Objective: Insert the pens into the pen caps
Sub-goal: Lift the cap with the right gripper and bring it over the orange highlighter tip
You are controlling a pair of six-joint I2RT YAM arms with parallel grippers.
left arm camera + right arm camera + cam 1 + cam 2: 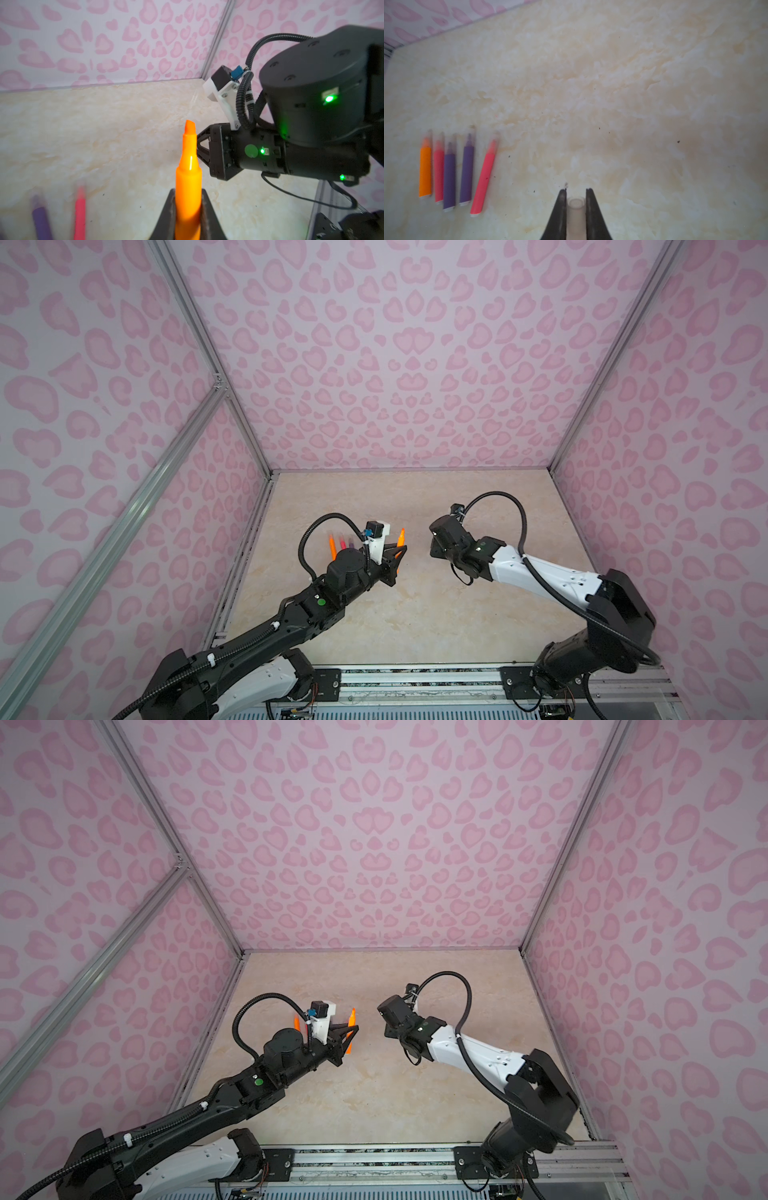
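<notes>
While orange pen (188,166) juts from clenched left claw (188,190), right claw (576,190) pinches seemingly clear cap (575,204).

The black-and-white left arm (257,639) reaches from the lower left of both top views toward the middle. Its black two-fingered left gripper (397,551) is clamped on an orange marker pen (188,166), whose tip juts beyond the fingertips. The right arm (552,576) stretches in from the lower right with its wrist bent. Low in the right wrist view, its right gripper (576,194) pinches a clear plastic cap tube (575,205).
</notes>
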